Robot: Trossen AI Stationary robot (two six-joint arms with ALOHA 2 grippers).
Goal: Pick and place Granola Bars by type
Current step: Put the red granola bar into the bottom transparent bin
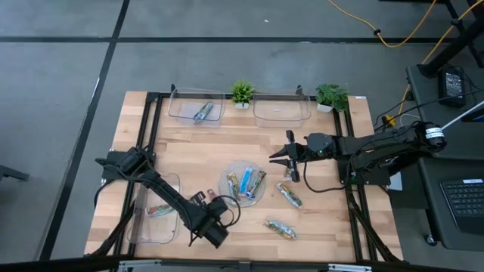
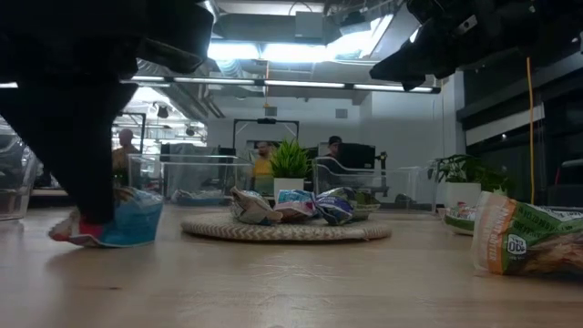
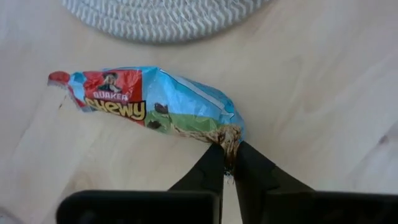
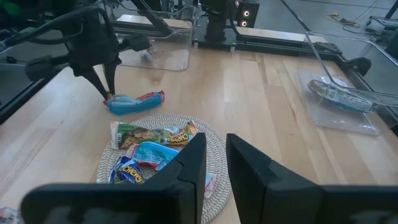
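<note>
At the left edge of the table my left arm reached past a clear tray (image 1: 153,219) holding one green-and-white-wrapped bar (image 1: 159,210), which I took to be the place for that type. Just beyond it, my left gripper (image 3: 227,163) was down at the wood, fingers pinched tight on the crimped end of a blue-and-red granola bar (image 3: 149,102), which lay flat on the table close beside the woven round mat (image 1: 242,183). I judged the end seam was chosen because the body of the wrapper was too slippery and puffy to clamp.

In the middle, the mat carried the small heap of mixed bars (image 4: 152,152), blue and green together, not yet sorted. Behind it, at the far edge, one tray (image 1: 197,107) held a single bar and the next tray (image 1: 281,110) looked bare, with two small plants (image 1: 243,94) beside them.

Further right, two green-wrapped bars (image 1: 289,195) lay loose on the wood, apart from the mat. Above that side my right gripper (image 4: 214,163) hung clear of the table, its fingers narrowly apart and holding nothing, waiting out of the way, I supposed, so the two arms would not cross.
</note>
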